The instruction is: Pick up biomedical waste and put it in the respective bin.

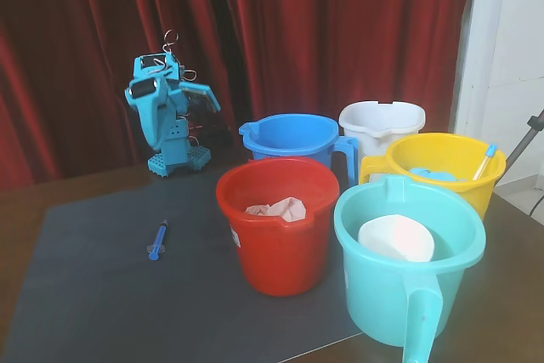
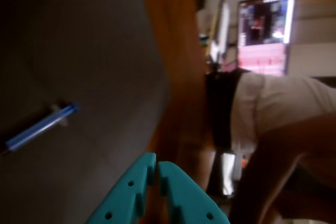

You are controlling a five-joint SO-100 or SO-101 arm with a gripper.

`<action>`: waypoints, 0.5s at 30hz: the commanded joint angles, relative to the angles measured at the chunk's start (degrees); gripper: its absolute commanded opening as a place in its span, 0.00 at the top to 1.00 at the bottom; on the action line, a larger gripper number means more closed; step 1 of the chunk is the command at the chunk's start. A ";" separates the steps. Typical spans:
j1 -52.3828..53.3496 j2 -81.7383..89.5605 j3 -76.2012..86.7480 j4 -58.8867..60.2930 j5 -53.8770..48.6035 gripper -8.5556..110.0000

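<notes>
Gripper (image 2: 158, 167) closed (teal) | syringe (image 2: 39, 127) on dark mat (image 2: 94, 51)

Glossy smooth plastic forms the red bucket (image 1: 278, 225) and turquoise bucket (image 1: 406, 271). A matt dark mat (image 1: 102, 295) covers the wooden tabletop (image 1: 76, 189). Red cloth curtain (image 1: 323, 31) at 12 o'clock.

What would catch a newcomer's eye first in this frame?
Five bright plastic buckets crowd the right of the fixed view, the red bucket and turquoise bucket nearest. A small blue syringe lies alone on the dark mat to their left. The folded turquoise robot arm sits behind, its gripper shut.
</notes>
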 commanded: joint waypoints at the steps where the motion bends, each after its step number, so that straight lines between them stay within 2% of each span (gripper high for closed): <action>1: 0.88 -2.72 -7.38 3.16 0.35 0.93; 3: 5.01 -9.40 -15.47 10.63 2.20 0.93; 5: 6.50 -17.75 -23.55 18.02 9.93 0.93; 8: 6.50 -26.54 -29.44 21.62 17.40 0.93; 15: 6.24 -39.90 -35.24 26.72 49.39 0.92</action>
